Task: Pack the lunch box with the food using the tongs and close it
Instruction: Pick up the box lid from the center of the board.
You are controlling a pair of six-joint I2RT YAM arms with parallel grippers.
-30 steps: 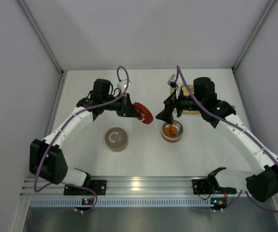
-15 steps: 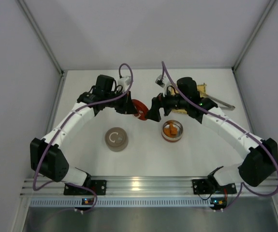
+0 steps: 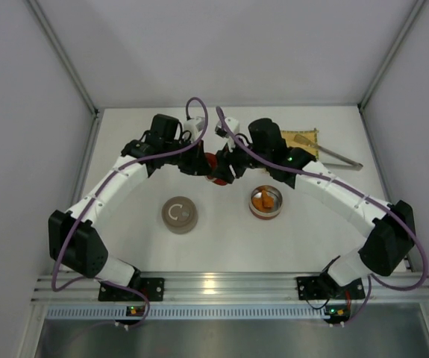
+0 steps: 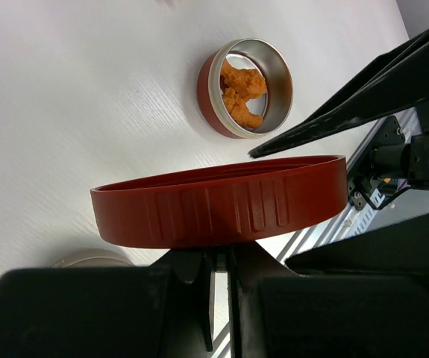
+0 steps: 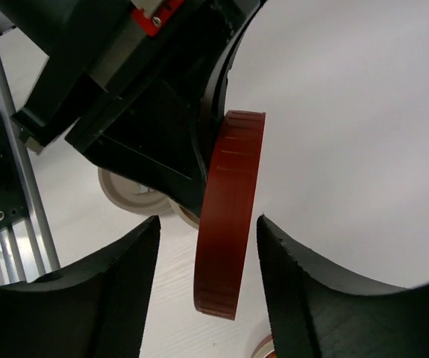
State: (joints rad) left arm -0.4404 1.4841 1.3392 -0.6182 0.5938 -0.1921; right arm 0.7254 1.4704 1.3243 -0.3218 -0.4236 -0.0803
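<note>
My left gripper (image 3: pixel 201 165) is shut on the rim of a red round lid (image 3: pixel 214 167), held on edge above the table. In the left wrist view the lid (image 4: pixel 221 209) stands over that gripper (image 4: pixel 221 257). My right gripper (image 5: pixel 208 276) straddles the same lid (image 5: pixel 229 212), open, with a gap on each side. The lunch box (image 3: pixel 265 216), red outside and metal inside, holds orange-brown fried food (image 4: pixel 240 93). The silver tongs (image 3: pixel 339 156) lie at the back right, one end on the yellow mat (image 3: pixel 304 139).
A beige round lid-like piece (image 3: pixel 179 215) lies on the table to the left of the lunch box. Grey walls close the table on three sides. The metal rail with both arm bases (image 3: pixel 214 285) runs along the near edge.
My right arm has swung left from above the lunch box to the lid, and its jaws have narrowed around it. The left gripper still holds the lid, shifted slightly back.
</note>
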